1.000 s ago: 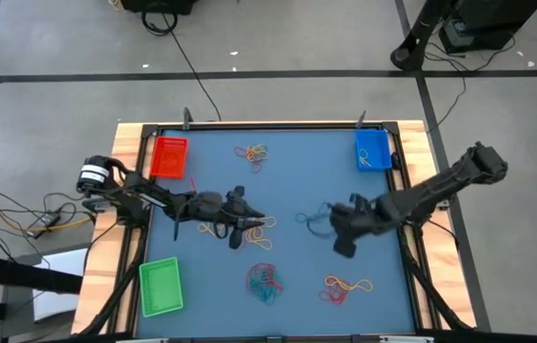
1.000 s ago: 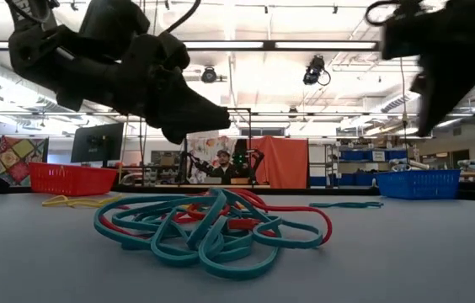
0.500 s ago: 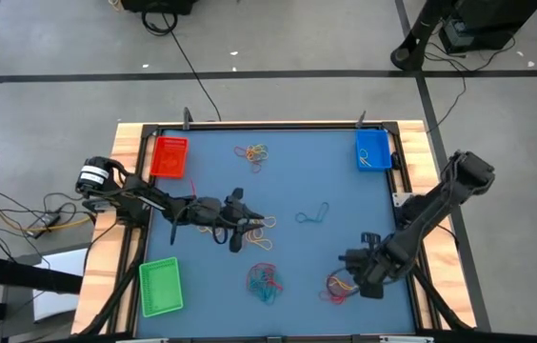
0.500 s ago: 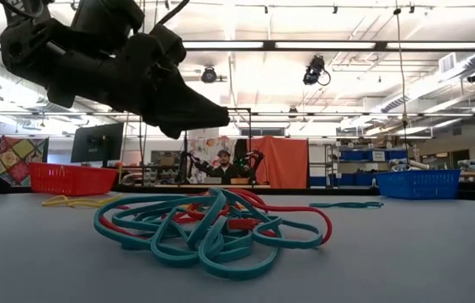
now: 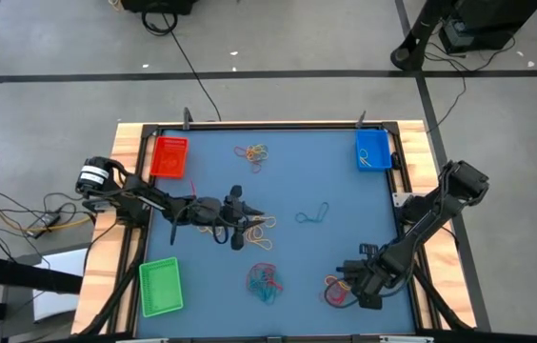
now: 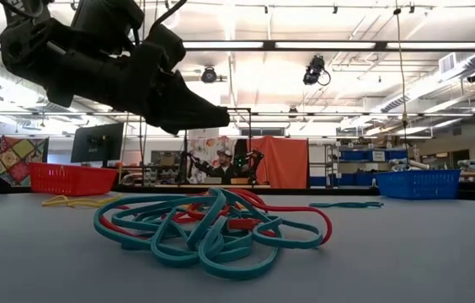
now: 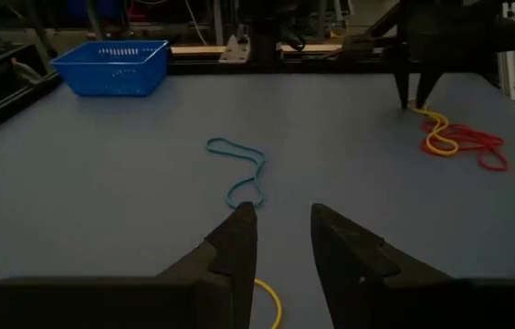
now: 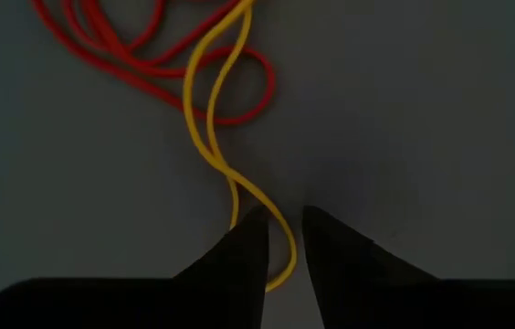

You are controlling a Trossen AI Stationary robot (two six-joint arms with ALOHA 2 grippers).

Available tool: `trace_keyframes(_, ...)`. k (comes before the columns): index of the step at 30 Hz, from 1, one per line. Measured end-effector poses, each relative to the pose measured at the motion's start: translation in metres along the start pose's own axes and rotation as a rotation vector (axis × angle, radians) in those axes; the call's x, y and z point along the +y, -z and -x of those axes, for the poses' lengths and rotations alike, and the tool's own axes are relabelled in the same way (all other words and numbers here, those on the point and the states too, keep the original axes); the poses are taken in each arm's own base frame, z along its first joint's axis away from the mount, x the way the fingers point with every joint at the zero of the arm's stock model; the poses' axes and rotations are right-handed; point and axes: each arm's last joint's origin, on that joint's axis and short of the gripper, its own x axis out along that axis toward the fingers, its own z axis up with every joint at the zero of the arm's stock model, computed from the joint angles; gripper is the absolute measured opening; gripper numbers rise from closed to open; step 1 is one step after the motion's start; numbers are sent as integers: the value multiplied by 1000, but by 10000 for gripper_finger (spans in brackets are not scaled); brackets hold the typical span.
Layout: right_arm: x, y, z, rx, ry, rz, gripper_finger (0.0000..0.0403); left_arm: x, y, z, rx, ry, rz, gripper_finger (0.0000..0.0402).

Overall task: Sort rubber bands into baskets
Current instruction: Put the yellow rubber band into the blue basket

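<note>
Three baskets (image 5: pixel 169 157) on desk (image 5: pixel 345 171); five band clusters (image 5: pixel 265 281). Left pincer (image 7: pixel 282 238) slightly agape, empty; right pincer (image 8: pixel 282 230) narrowly astride yellow band (image 8: pixel 210 137).

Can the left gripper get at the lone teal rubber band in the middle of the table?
Probably yes. The left gripper faces the teal rubber band across bare table, with nothing between them. The right gripper works far off at a red and yellow pile.

A blue table top (image 5: pixel 345 171) sits in a pale wooden frame (image 5: pixel 131 143). Black cables (image 5: pixel 188 57) trail over the grey floor beyond its far edge. In the room behind, a person (image 6: pixel 223 165) sits beside an orange screen (image 6: pixel 285 162).
</note>
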Motion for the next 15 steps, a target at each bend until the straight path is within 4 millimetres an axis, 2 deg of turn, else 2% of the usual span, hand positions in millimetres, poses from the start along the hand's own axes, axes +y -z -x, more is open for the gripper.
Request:
trace_keyframes(5,2,0,-11,36,35,1,68,0,0,0,1,2,13,111)
trace_keyframes(8,2,0,-13,56,32,7,41,0,0,0,2,2,13,111)
trace_keyframes(11,0,-2,-9,38,13,17,10,0,0,0,3,0,12,111)
trace_keyframes(15,-8,-7,6,-68,33,-14,10,0,0,0,4,2,1,111)
